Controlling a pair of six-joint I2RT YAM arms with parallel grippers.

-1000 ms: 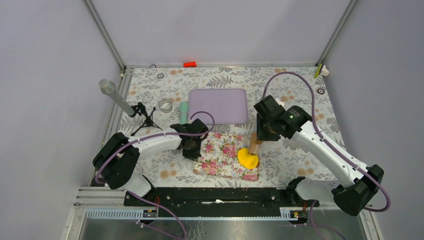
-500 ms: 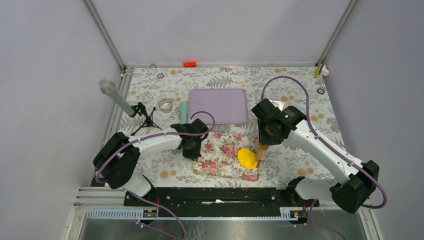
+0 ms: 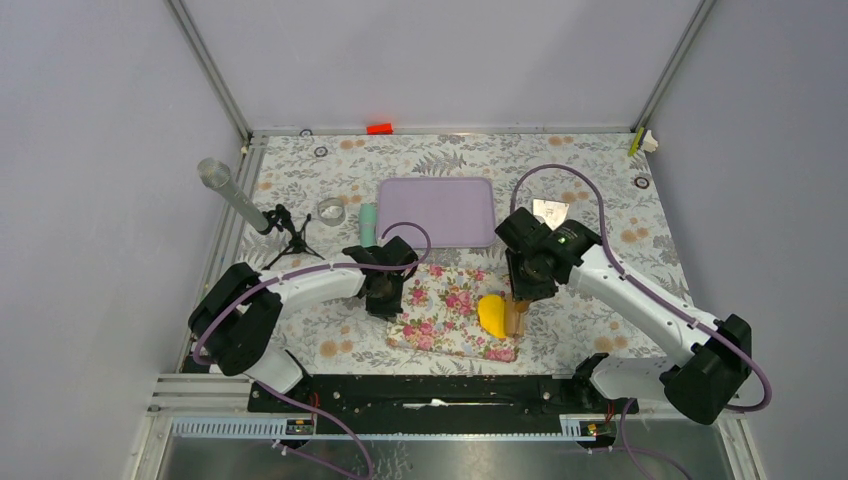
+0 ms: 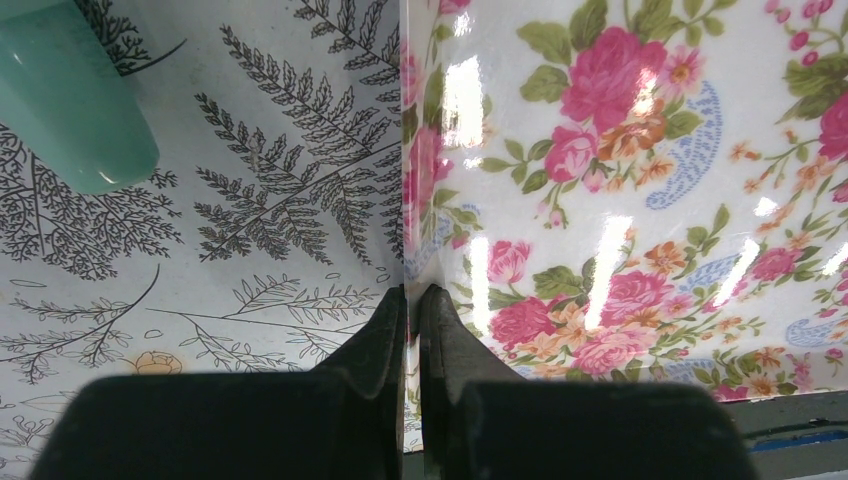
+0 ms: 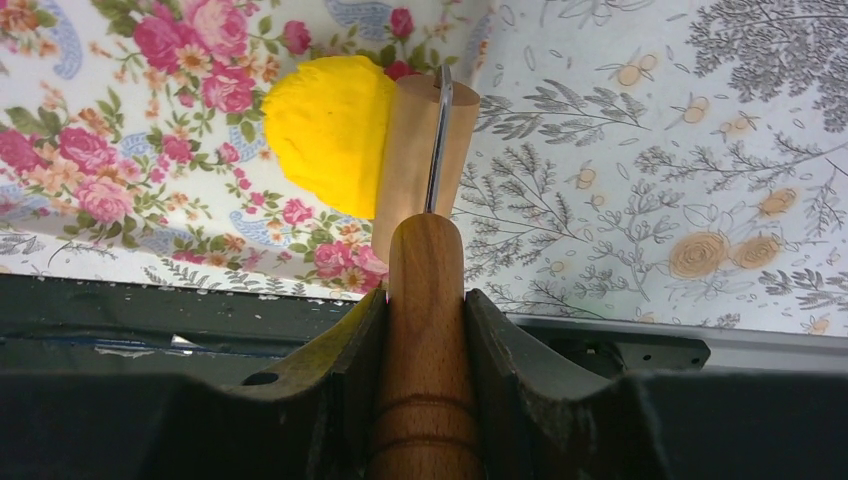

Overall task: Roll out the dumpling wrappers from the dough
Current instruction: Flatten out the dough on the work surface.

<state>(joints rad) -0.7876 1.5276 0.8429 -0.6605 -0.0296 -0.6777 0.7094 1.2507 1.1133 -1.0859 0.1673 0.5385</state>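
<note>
The dough point(image 3: 490, 314) is a bright yellow lump on the right part of the floral mat point(image 3: 447, 305). It also shows in the right wrist view point(image 5: 322, 132). My right gripper point(image 3: 521, 292) point(image 5: 425, 298) is shut on the handle of a wooden roller point(image 5: 423, 165), whose barrel lies against the dough's right side at the mat's right edge. My left gripper point(image 3: 384, 299) point(image 4: 411, 293) is shut on the mat's left edge point(image 4: 404, 200). No dumpling wrappers are in view.
A lavender tray point(image 3: 437, 211) lies behind the mat. A teal cylinder point(image 3: 368, 222) point(image 4: 70, 100) and a clear ring point(image 3: 330, 210) sit left of the tray. A microphone on a tripod point(image 3: 240, 200) stands at the left. A small silver square point(image 3: 549, 211) lies at the right.
My right gripper has moved down and nearer with the roller, bringing the barrel down against the dough's right side. The dough looks narrower. The left arm has not moved.
</note>
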